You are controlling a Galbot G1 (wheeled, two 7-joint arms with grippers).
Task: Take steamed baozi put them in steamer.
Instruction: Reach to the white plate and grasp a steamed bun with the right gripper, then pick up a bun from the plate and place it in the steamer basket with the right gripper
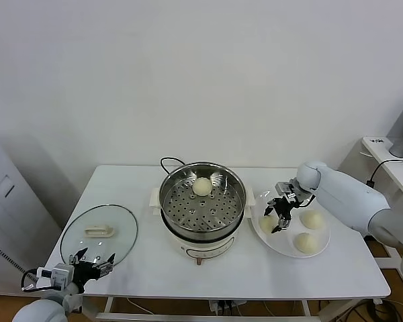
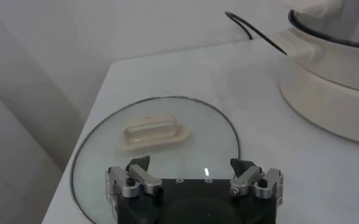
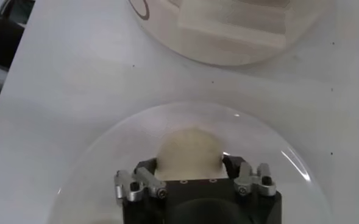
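The steel steamer point(image 1: 168, 196) stands mid-table with one steamed baozi point(image 1: 202, 186) on its perforated tray. Three more pale baozi lie on the white plate point(image 1: 283, 247) to its right, among them one at the back point(image 1: 313, 219) and one at the front point(image 1: 305, 242). My right gripper point(image 1: 280, 218) is down over the plate's left baozi point(image 1: 268, 223). In the right wrist view, that gripper point(image 3: 189, 167) has its fingers open on both sides of this baozi point(image 3: 189, 149), which still rests on the plate point(image 3: 106, 164). My left gripper point(image 1: 93, 260) hangs open at the table's front left.
The glass lid point(image 1: 99, 231) with a cream handle lies flat at the left, just beyond my left gripper point(image 2: 191, 165); in the left wrist view the lid point(image 2: 155, 131) and the steamer's white base point(image 2: 331, 73) show. A black cord point(image 1: 169, 161) runs behind the steamer.
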